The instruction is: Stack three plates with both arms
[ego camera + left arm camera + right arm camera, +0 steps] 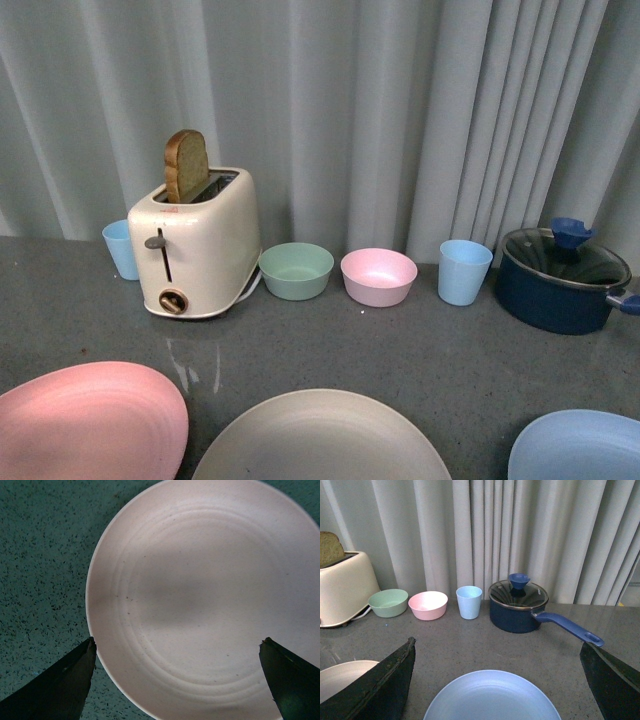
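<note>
1. Since all three plates lie flat and apart on the grey table (450,350), with the pink plate (90,420) left, the beige-grey plate (320,440) in the middle and the light blue plate (580,445) right, I'd worry a finger skids over a low rim and shoves the plate instead of lifting it.
2. A plate pinched at one edge could tilt and slip on its way to the stack.
3. The left gripper (177,680) hangs over the pink plate, looking straight down, jaws spread wide and empty.
4. The right gripper (497,680) is also spread wide and empty, angled more level toward the curtain (485,530), with the light blue plate beneath it.
</note>
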You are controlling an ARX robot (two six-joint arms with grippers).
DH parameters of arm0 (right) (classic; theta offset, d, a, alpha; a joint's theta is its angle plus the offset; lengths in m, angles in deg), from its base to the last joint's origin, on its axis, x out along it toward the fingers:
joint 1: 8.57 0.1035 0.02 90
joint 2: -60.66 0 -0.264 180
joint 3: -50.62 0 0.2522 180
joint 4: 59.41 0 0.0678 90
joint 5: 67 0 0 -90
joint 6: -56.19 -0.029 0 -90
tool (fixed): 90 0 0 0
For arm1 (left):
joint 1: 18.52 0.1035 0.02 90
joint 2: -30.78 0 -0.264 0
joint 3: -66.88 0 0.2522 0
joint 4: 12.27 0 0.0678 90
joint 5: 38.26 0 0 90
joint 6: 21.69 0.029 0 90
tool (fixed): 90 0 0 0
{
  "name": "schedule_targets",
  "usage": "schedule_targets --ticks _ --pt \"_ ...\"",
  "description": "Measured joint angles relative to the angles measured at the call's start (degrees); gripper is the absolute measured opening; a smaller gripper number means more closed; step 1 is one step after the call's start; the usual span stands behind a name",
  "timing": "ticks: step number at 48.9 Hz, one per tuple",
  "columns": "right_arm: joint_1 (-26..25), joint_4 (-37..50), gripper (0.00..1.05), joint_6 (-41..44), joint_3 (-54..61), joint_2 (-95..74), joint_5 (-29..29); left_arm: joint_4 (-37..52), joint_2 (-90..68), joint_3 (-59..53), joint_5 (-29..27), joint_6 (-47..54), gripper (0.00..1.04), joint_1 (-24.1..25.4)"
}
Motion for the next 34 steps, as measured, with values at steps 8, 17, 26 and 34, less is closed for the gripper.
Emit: schedule_targets --ticks 8,17,26,34 --pt "-0.02 0.0 0.97 0.0 0.0 0.0 0.0 0.04 -5.18 3.23 -0.72 0.48 0.98 1.03" --pt "-0.02 0.0 0.97 0.0 0.0 0.0 0.0 -0.17 -8.41 6.84 -2.05 0.76 0.98 1.49" --pt "-0.02 0.0 0.97 0.0 0.0 0.0 0.0 -1.95 -12.33 10.88 -3.78 0.79 0.98 1.36" --pt "-0.02 0.0 0.97 0.0 0.0 0.0 0.0 -3.67 -16.37 14.62 -5.35 1.6 0.98 0.79"
